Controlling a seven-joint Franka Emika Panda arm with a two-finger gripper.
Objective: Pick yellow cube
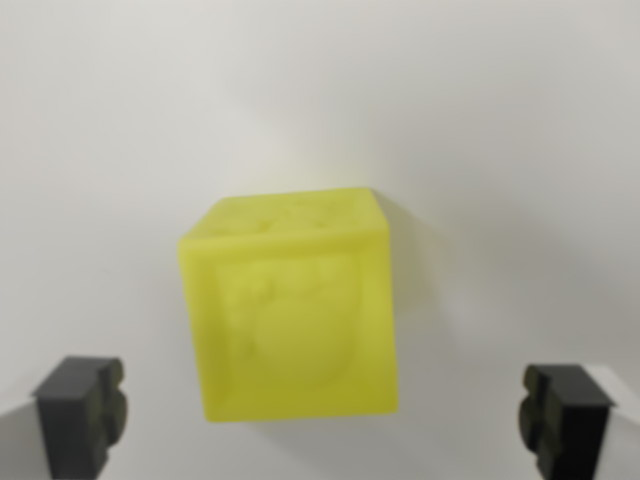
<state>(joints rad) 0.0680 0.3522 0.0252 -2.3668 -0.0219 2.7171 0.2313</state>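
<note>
Along the bottom border of the wrist view, only the dark tips of the two fingers [80,410] show, both cut off by the frame; the rest of the gripper [322,415] is out of sight. No edge or corner of the white tabletop [120,120] can be seen, so the cube's place on it cannot be told. The picture is soft and blurred. The yellow cube [295,310] sits mid-view, slightly turned, with a raised rounded relief on its near face too fuzzy to make out. The jaws are spread wide, well apart from the cube on either side, touching nothing. Bare white surface surrounds the cube.
</note>
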